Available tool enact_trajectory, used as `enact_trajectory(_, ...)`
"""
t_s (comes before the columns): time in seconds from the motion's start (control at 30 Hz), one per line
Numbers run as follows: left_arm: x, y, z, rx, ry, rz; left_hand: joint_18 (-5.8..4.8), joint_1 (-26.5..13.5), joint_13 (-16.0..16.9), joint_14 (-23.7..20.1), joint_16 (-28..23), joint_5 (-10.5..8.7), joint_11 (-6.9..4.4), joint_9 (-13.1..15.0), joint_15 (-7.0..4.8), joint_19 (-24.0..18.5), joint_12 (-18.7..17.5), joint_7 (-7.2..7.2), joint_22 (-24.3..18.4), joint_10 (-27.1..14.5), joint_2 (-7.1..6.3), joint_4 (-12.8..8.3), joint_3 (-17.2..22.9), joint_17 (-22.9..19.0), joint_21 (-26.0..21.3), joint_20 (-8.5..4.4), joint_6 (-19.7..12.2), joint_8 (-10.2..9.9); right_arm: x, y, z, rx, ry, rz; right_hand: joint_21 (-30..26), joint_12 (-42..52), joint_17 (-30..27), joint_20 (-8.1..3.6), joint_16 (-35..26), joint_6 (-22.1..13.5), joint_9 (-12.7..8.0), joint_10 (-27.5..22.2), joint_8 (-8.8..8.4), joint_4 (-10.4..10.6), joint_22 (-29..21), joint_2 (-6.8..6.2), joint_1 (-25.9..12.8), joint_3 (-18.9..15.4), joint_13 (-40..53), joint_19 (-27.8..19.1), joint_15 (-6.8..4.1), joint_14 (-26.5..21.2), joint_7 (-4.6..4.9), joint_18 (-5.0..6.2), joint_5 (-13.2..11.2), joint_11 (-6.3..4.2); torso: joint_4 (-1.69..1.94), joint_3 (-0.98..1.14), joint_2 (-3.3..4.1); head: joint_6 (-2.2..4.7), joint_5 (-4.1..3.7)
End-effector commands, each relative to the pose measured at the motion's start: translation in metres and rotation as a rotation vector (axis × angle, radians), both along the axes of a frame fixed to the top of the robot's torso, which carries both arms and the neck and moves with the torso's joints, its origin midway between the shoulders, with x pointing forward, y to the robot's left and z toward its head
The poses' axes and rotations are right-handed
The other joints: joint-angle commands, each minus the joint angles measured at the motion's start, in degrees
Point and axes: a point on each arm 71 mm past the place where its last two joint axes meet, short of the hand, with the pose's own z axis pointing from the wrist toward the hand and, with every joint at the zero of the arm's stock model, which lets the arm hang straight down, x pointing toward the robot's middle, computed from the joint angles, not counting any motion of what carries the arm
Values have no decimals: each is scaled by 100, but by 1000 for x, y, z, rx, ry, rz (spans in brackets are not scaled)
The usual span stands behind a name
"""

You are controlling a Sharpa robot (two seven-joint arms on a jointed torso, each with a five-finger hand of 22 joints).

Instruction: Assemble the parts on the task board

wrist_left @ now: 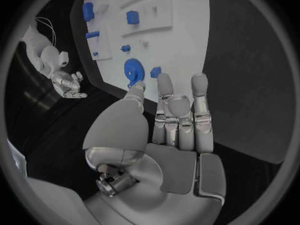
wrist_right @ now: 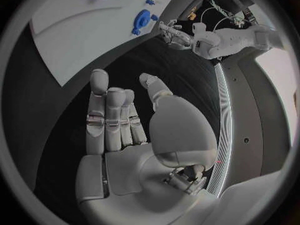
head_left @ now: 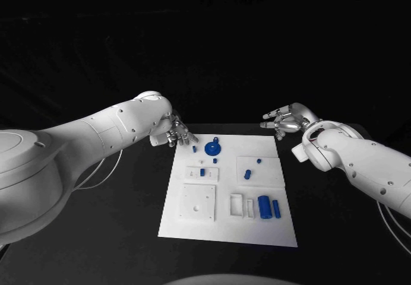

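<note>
Both hands are hovering empty near the far edge of the task board [head_left: 224,228], so I'm judging the step in hand as the approach to a first pick.

The left hand [head_left: 177,135] is hanging closed over the board's far left corner, fingers held straight and close together, gripping nothing; the left wrist view shows the same left hand [wrist_left: 178,120] with its fingertips pointing toward the round blue part [wrist_left: 134,71]. In the head view that round blue part [head_left: 213,147] is lying flat on the board, just beside the left hand on the side toward the robot's right, apart from it and not touched.

The right hand [head_left: 287,121] is open, fingers loosely curled and apart, sitting off the board's far right corner over the black bench [head_left: 103,237], holding nothing. Its wrist view shows the right hand [wrist_right: 128,120] over bare bench, well apart from the board.

To do it well: probably bring the left hand down on the round part from above, fingers spread to straddle its rim, since it is lying flat and offering little edge. Keep clear of the small blue piece [head_left: 195,149] right next to it.

Other parts are waiting nearer the robot: a blue cylinder [head_left: 265,206] and a thin blue rod [head_left: 275,207] side by side, plus small pegs standing in white blocks.
</note>
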Motion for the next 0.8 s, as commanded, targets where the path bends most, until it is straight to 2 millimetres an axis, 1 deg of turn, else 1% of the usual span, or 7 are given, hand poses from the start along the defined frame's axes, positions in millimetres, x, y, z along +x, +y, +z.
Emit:
enact_trajectory(0.03, 0, -3, -4, -6, 25, -30, -64, 2, 5, -28, -22, -37, 47, -5, 6, -41, -37, 7, 97, 257, 61, -28, 4, -5, -30, 8, -45, 5, 0, 2, 2, -5, -13, 7, -34, -1, -3, -38, -12, -33, -4, -6, -4, 22, 68, -10, -43, -18, -7, 160, -33, 5, 17, 97, 19, -41, -3, 10, 28, 4, 21)
enact_trajectory(0.13, 0, -2, -8, -3, 37, -28, -64, -2, 25, -35, -18, -43, 49, -9, 8, -43, -49, 11, 99, 254, 62, -43, -11, -8, -37, 9, -51, 4, 0, 3, 3, -4, -15, 9, -34, -1, -3, -38, -12, -33, -4, -6, -4, 22, 68, -10, -43, -18, -7, 160, -33, 5, 17, 97, 19, -41, -15, 4, 36, 3, 30)
enact_trajectory(0.2, 0, -2, -11, -5, 44, -28, -66, -4, 28, -44, -20, -56, 52, -10, 11, -51, -61, 13, 98, 254, 51, -47, -16, -10, -43, 12, -56, 4, 0, 4, 3, -4, -16, 10, -34, -1, -3, -38, -12, -33, -4, -6, -4, 22, 68, -10, -43, -18, -7, 160, -33, 5, 17, 97, 19, -41, -22, -5, 39, 7, 29)
enact_trajectory(0.27, -1, -3, -13, -8, 48, -27, -65, -17, 33, -46, -17, -79, 54, -11, 12, -52, -70, 16, 98, 254, 41, -39, -19, -11, -46, 13, -56, 5, 0, 4, 3, -3, -17, 11, -34, -1, -3, -38, -12, -33, -4, -6, -4, 22, 68, -10, -43, -18, -7, 160, -33, 5, 17, 97, 19, -41, -19, -1, 37, -1, 28)
enact_trajectory(0.37, -1, -4, -15, -18, 53, -26, -65, -23, 41, -49, -13, -91, 55, -12, 14, -53, -77, 16, 99, 256, 38, -29, -11, -12, -49, 15, -57, 5, 0, 5, 4, -3, -18, 11, -34, -1, -3, -38, -12, -33, -4, -6, -4, 22, 68, -10, -43, -18, -7, 160, -33, 5, 17, 97, 19, -41, -25, -6, 42, 3, 22)
enact_trajectory(0.53, -2, -5, -17, -34, 53, -21, -64, -41, 52, -51, -9, -104, 57, -14, 14, -52, -84, 19, 99, 254, 42, -7, -5, -14, -52, 15, -60, 5, 0, 5, 4, -2, -18, 12, -34, -1, -3, -38, -12, -33, -4, -6, -4, 22, 68, -10, -43, -18, -7, 160, -33, 5, 17, 97, 19, -41, -21, -4, 36, -1, 13)
enact_trajectory(0.8, -1, -5, -18, -41, 48, -15, -63, -15, 77, -53, -5, -95, 57, -14, 15, -48, -102, 18, 100, 254, 94, -23, 4, -20, -59, 16, -71, 5, 0, 6, 4, -2, -17, 13, -34, -1, -3, -38, -12, -33, -4, -6, -4, 22, 68, -10, -43, -18, -7, 160, -33, 5, 17, 97, 19, -41, -21, -4, 38, 0, 4)
